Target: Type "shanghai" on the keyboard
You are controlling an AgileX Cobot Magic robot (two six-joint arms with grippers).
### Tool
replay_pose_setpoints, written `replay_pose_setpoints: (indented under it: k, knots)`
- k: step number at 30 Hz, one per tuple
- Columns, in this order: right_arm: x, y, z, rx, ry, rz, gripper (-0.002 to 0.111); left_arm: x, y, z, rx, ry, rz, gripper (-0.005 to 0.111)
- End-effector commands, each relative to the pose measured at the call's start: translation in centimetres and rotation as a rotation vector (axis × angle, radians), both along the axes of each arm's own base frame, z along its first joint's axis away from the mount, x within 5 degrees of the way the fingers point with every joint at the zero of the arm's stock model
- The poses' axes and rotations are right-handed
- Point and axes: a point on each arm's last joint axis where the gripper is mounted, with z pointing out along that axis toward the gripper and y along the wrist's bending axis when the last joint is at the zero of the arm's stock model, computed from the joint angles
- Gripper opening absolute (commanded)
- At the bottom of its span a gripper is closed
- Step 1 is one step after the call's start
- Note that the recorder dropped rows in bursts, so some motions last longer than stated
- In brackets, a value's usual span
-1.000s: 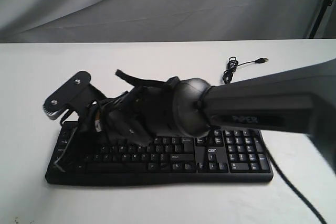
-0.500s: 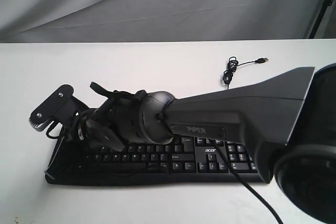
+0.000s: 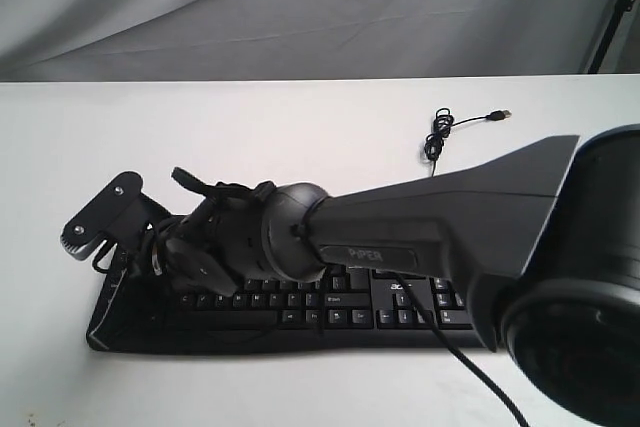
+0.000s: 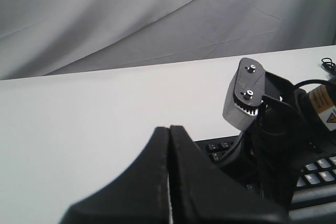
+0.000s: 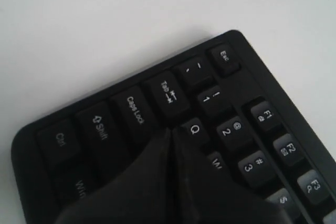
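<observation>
On the right gripper (image 5: 171, 134) the jaws are pressed together with nothing held, and their tip is placed at the keyboard (image 5: 131, 109), between Caps Lock and Q. On the left gripper (image 4: 169, 132) the jaws are likewise closed and empty. The keyboard's end is seen just beyond them on the white table (image 4: 79, 114).

Black keyboard (image 3: 400, 307) flat on table (image 3: 300, 127)

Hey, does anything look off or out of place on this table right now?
Only the USB cable: it lies bunched on the table behind the keyboard, its plug free and connected to nothing in view. Nothing looks spilled or damaged.
</observation>
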Motion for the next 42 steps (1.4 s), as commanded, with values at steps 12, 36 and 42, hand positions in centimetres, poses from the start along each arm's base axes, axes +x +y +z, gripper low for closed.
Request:
replay_pose_setpoints:
  k: [12, 36, 42]
  knots:
    - [0.0, 0.0, 1.0, -0.001, -0.010, 0.009, 0.000, 0.0, 0.0, -0.1, -0.003, -0.004, -0.004, 0.000]
    - [-2.0, -9.6, 2.7, -0.007, 0.060, -0.141, 0.000, 0.0, 0.0, -0.1, -0.003, -0.004, -0.004, 0.000]
    - [-2.1, -9.3, 1.3, -0.016, 0.075, -0.141, 0.000, 0.0, 0.0, -0.1, -0.003, -0.004, -0.004, 0.000]
